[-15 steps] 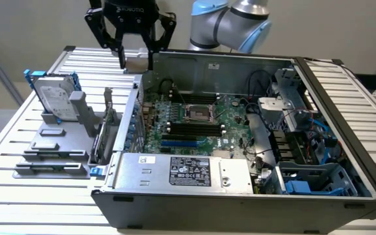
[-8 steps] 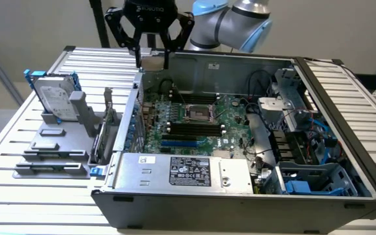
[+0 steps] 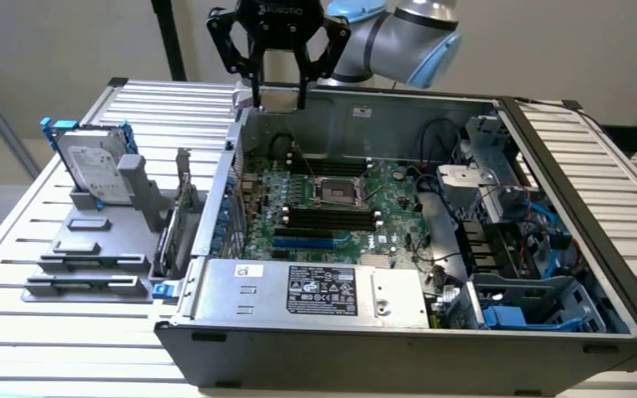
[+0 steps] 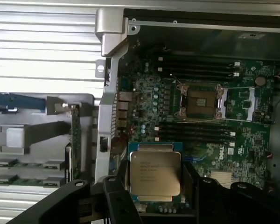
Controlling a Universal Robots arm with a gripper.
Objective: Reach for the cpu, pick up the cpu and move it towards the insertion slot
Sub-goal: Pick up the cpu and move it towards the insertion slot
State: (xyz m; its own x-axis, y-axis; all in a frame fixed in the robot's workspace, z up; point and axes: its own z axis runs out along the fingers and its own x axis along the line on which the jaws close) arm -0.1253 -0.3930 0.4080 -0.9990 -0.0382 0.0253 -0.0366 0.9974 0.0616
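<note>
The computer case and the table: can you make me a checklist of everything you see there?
Surface: a ribbed metal table carrying an open computer case.
Job's things: the cpu sits between the gripper's fingers; the insertion slot on the green board is bare, its shiny frame open.
Clutter: a grey holder rack with an upright hard drive in blue brackets, at the exterior view's left.
Grippers: the gripper is shut on the cpu, above the case's back wall, away from the slot.
Cables: black wires and blue ones inside the case, exterior view's right.
Surroundings: a pale wall behind; a black post, a grey pole and the robot's arm.
</note>
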